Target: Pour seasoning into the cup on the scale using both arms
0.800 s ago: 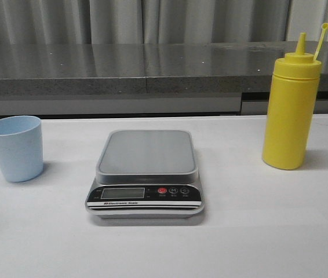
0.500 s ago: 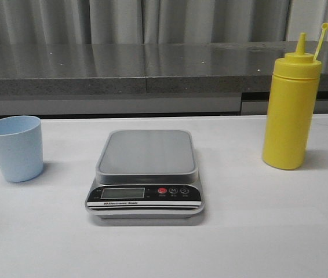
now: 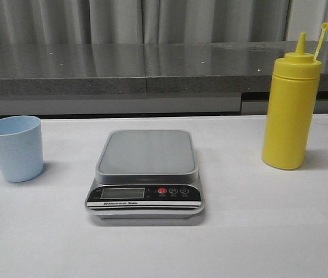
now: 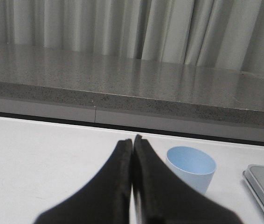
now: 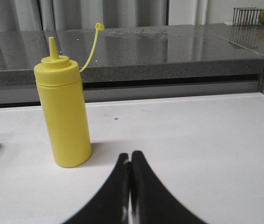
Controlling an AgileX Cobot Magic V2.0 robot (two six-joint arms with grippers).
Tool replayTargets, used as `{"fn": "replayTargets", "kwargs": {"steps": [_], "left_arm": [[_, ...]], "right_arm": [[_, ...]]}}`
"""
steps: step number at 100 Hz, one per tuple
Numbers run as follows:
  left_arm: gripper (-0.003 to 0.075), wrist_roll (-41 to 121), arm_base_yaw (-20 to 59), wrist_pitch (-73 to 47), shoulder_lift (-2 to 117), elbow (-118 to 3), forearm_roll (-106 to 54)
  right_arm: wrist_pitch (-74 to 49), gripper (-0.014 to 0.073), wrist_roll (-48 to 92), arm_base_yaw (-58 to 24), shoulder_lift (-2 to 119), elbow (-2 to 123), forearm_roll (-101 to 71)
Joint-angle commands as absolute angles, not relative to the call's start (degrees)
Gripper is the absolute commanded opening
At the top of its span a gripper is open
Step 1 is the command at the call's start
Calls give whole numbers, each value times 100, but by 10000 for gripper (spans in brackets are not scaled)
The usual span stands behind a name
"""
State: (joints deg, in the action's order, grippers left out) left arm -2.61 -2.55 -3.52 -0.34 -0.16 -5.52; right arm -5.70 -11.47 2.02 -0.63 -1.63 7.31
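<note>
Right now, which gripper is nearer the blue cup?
Left. The left gripper, shut, hangs well back from the blue cup; the right gripper is well back from the yellow squeeze bottle, to its right.

The only writing that can be read stands on the flat silver-grey digital kitchen scale (image 3: 145, 175), which sits in the middle of the desk. Along the lower edge of its black front panel runs a white strip printed with the words "Electronic Scale", with a small logo mark just before them that is too small to make out. Above that strip, right of the blank grey LCD window, sit a red round button and two dark round buttons; the second bears what looks like an "M", while the tiny captions beneath all three cannot be read.
</note>
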Motion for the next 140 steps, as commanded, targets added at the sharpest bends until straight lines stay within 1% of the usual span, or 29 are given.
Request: {"fn": "replayTargets", "kwargs": {"steps": [1,23,30,46,78,83,90,102,112,119,125,140], "left_arm": [[-21,-311,-260,-156,0,-264,-611],[-21,-311,-260,-365,768,-954,-611],[-21,-311,-260,-605,1110,-1253,-611],[-20,-301,-260,-1301,2100,-1985,-611],[-15,-301,-260,-1499,4039,-2909,-428],[6,-301,-260,-1625,4308,-3035,-428],[63,-301,-246,-1682,4649,-3177,-428],[195,-301,-40,-1572,5092,-3380,-428],[330,-301,195,-1391,5470,-3536,-428],[391,-301,370,-1377,5704,-3705,-428],[410,-301,494,-1389,5954,-3888,-428],[410,-301,751,-1693,6556,-4453,-428]], "right_arm": [[-148,-67,-1139,223,-185,-55,775],[-148,-67,-1139,223,-185,-55,775],[-148,-67,-1139,223,-185,-55,775],[-148,-67,-1139,223,-185,-55,775],[-148,-67,-1139,223,-185,-55,775],[-148,-67,-1139,223,-185,-55,775],[-148,-67,-1139,223,-185,-55,775],[-148,-67,-1139,223,-185,-55,775],[-148,-67,-1139,223,-185,-55,775],[-148,-67,-1139,223,-185,-55,775],[-148,-67,-1139,223,-185,-55,775],[-148,-67,-1139,223,-185,-55,775]]}}
